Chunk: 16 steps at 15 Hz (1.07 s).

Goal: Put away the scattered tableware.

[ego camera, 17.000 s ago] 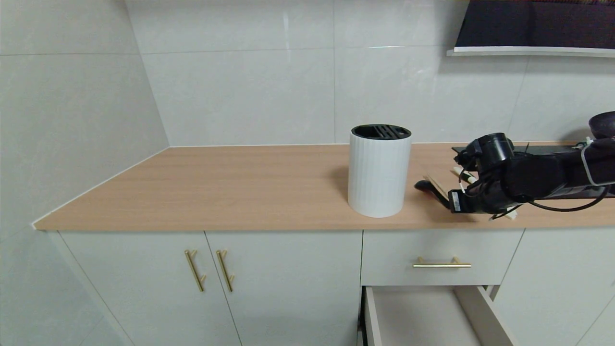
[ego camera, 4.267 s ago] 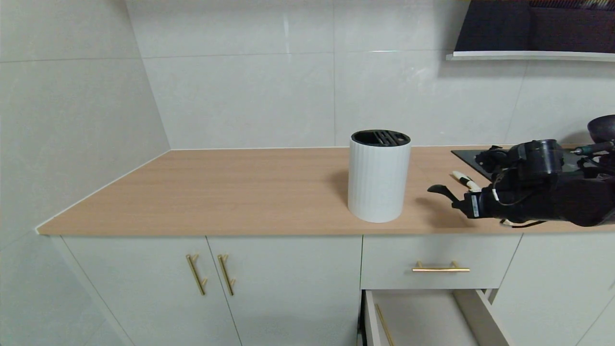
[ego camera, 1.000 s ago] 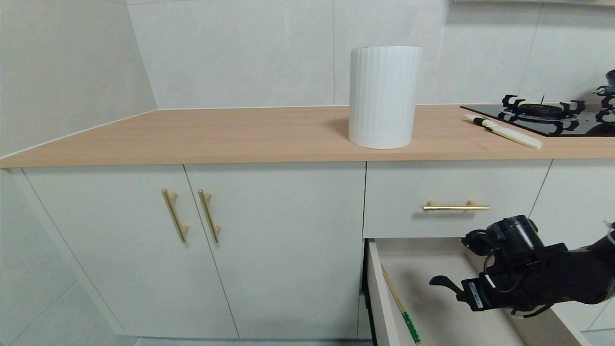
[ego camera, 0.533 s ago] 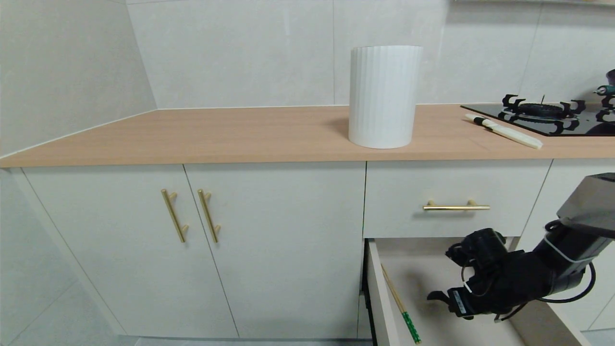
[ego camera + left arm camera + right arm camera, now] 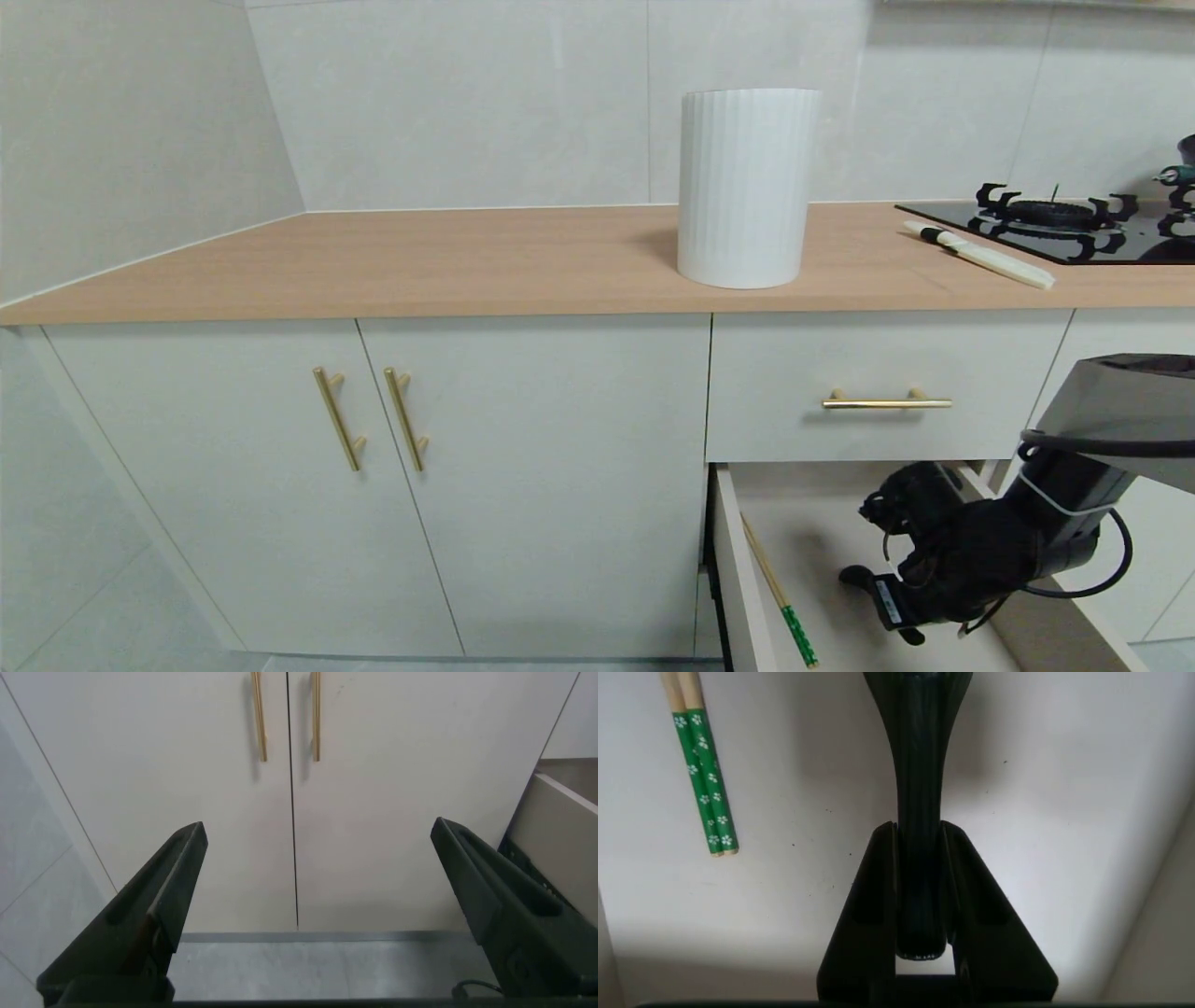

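1. holding a dark spoon [image 5: 918, 747] by its handle, the right claw [image 5: 920, 859] hangs low inside the open drawer [image 5: 738, 569]. its jaws are clamped tight on the handle, and the bowl end points away from the wrist.
2. the spoon is over the pale drawer floor, near the middle; whether it touches the floor i cannot tell.
3. a pair of chopsticks [image 5: 780, 597] with green ends already lies in the drawer along its left wall, apart from the spoon.
4. the step in hand looks like the put-down of the spoon in the drawer, and it seems close to its end.
5. the next move, as i judge it, calls for parting the jaws so the spoon settles flat beside the chopsticks. the claw should then draw up and out without catching the closed drawer [image 5: 887, 387] above or the side wall.
6. up on the desk [image 5: 467, 261] a pale knife [image 5: 980, 255] lies just beside the hob [image 5: 1055, 224], right of the white ribbed holder [image 5: 747, 187]. it seems the one piece left to stow.
7. the left claw [image 5: 318, 835] is down by the cabinet doors [image 5: 374, 784], jaws wide apart and holding nothing.
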Available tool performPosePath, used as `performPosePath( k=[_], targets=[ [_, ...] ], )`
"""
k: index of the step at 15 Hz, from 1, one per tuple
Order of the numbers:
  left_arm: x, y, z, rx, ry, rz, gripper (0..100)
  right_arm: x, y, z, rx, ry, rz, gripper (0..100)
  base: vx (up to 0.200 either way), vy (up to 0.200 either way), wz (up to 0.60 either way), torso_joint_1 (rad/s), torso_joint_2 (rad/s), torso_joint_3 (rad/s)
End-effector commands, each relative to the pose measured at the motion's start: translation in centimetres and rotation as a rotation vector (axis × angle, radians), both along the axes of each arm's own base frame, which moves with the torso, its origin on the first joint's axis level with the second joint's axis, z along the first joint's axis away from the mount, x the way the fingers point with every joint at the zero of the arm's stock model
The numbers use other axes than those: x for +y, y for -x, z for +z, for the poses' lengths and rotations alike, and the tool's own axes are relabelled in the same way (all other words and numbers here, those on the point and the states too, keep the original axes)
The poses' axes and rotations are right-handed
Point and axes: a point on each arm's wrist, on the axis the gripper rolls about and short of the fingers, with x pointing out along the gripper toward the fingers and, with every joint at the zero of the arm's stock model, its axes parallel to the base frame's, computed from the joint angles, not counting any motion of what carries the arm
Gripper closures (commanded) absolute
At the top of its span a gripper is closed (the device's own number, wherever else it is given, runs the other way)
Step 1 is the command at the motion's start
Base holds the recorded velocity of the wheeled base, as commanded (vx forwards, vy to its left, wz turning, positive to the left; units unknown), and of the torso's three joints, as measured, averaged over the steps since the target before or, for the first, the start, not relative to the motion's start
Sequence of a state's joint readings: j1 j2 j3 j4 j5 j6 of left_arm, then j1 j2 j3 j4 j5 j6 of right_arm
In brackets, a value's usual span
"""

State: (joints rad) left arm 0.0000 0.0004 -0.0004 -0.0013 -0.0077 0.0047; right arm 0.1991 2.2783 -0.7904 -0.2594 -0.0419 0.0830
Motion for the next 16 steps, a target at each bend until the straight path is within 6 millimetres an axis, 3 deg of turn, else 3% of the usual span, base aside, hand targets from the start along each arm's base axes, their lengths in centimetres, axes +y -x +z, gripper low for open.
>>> performPosePath(
  k=[1,3,4,12,16],
  targets=[
    [0.0,0.0,0.0,0.0,0.0,0.0,0,0.0,0.0,-0.1,0.003,0.0,0.001,100,0.0,0.0,0.0,0.0,0.0,0.0],
    [0.0,0.0,0.0,0.0,0.0,0.0,0,0.0,0.1,-0.1,0.005,0.002,0.0,100,0.0,0.0,0.0,0.0,0.0,0.0],
    [0.0,0.0,0.0,0.0,0.0,0.0,0,0.0,0.1,-0.1,0.003,0.0,0.001,0,0.0,0.0,0.0,0.0,0.0,0.0],
    [0.0,0.0,0.0,0.0,0.0,0.0,0,-0.1,0.6,0.4,0.002,0.005,-0.004,0,0.0,0.0,0.0,0.0,0.0,0.0],
    [0.0,0.0,0.0,0.0,0.0,0.0,0,-0.4,1.7,4.0,-0.083,-0.013,-0.008,0,0.0,0.0,0.0,0.0,0.0,0.0]
  ],
)
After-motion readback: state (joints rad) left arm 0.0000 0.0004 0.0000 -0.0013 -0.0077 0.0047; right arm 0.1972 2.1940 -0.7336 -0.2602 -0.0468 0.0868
